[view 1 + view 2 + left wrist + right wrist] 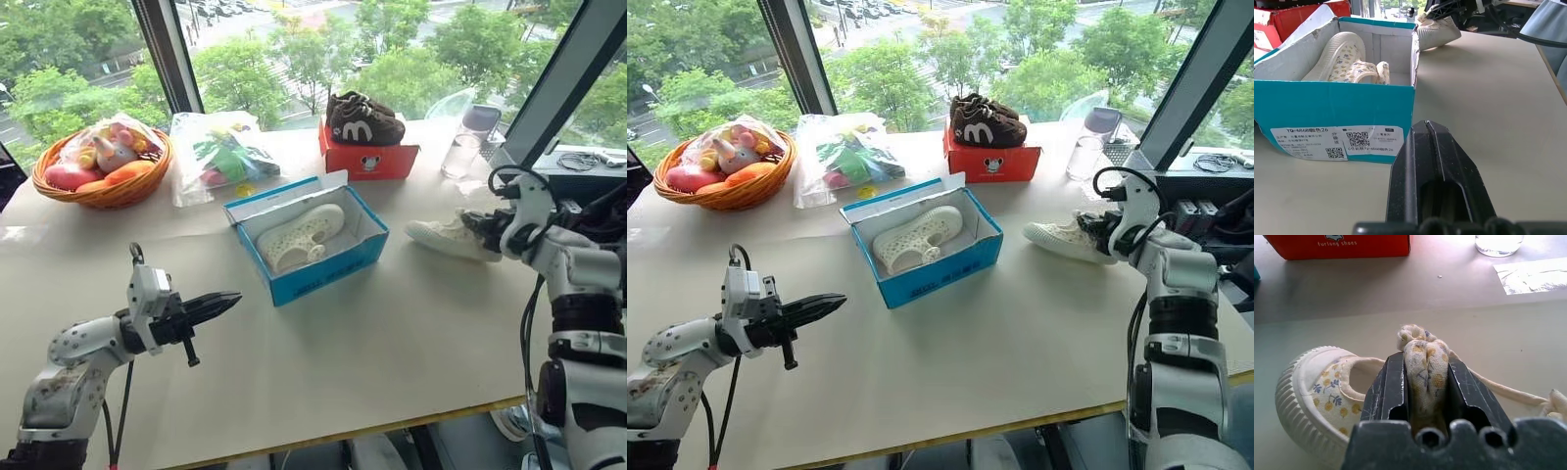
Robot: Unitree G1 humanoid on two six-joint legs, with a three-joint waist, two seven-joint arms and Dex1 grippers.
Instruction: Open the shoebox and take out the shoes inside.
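From the head views, the shoebox (312, 238) stood open mid-counter (372, 343), lid flap folded back on its far side, with one of the shoes (299, 238) lying inside. The second shoe (446, 236) rested on the counter to the right, the right tool (487, 228) at its heel end. The left tool (211, 306) hung near and left of the box, its jaws pressed together on nothing.

In the left wrist view, the boxed shoe (1344, 58) lay on its side against white cardboard; thin walls would likely flex if bumped.

In the right wrist view, the right tool (1426, 382) pinched a bunched fold of soft fabric lining at the shoe's (1327, 396) opening. The shoe looked light, with a limp upper and a stiffer ribbed rubber toe; the collar or strap seemed the best hold.
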